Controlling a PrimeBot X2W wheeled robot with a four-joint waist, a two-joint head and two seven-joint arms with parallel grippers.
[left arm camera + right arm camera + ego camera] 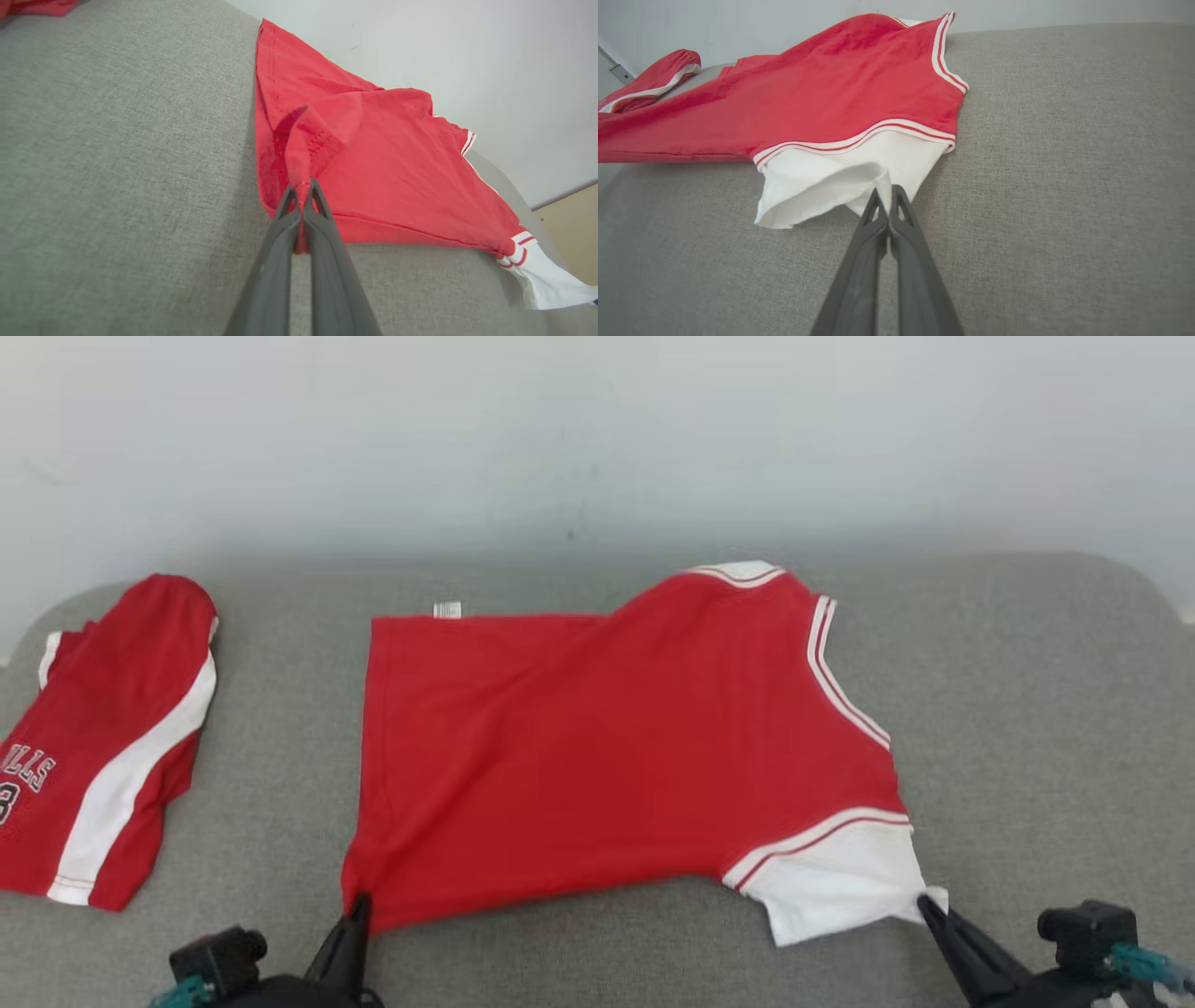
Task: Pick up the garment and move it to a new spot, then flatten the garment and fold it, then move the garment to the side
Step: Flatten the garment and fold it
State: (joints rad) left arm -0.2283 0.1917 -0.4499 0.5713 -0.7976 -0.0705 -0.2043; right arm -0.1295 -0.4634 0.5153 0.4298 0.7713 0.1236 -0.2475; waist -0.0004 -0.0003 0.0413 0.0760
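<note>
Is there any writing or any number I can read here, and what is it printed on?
"LLS": the end of a word, its start cut off by the picture's edge, on the folded red and white garment at the left.
A digit just below it, perhaps "3" or "8": half cut off, cannot tell which.
White tag at the far edge of the red shirt: its print is too small to read.

We see bare grey cushion lying open at three o'clock of the shirt. At nine o'clock a folded red garment blocks the way, with a free strip between them. The wall closes off twelve o'clock.
</note>
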